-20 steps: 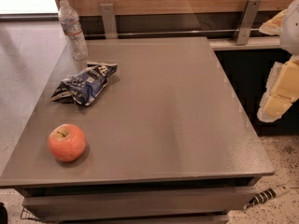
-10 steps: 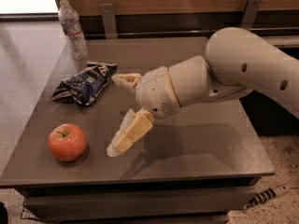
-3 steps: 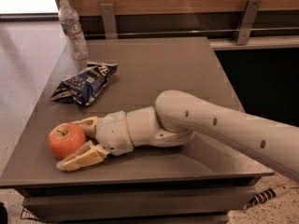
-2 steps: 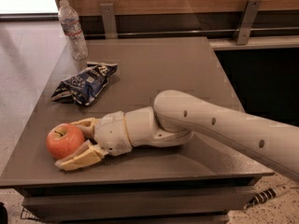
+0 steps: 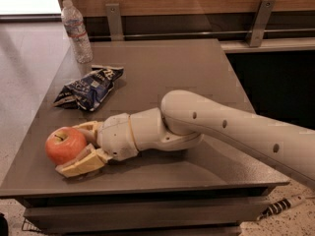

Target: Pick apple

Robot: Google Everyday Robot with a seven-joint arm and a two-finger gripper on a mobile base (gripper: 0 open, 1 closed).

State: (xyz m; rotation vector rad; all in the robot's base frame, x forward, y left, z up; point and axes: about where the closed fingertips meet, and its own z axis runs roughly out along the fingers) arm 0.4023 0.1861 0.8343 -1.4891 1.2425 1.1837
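A grey table (image 5: 197, 68) is being taken up by everything in view. The white arm (image 5: 236, 132) is being stretched low across the table's front half, and it is being cut off by the picture's right edge, so the base is not being shown. A crumpled blue-and-white snack bag (image 5: 91, 86) is lying along the table's left side as viewed. A clear water bottle (image 5: 76, 31) is standing upright at the table's far left corner.

At the table's near left corner the gripper (image 5: 70, 149) is being held closed around the apple (image 5: 63, 144). One of its fingers (image 5: 81, 163) is being laid along the apple's near side and the other along its far side. The apple is being held just off the table.

The apple could still be squeezed out forward, being round and only partly enclosed.

The far finger is being partly hidden by the apple. Contact is being made.
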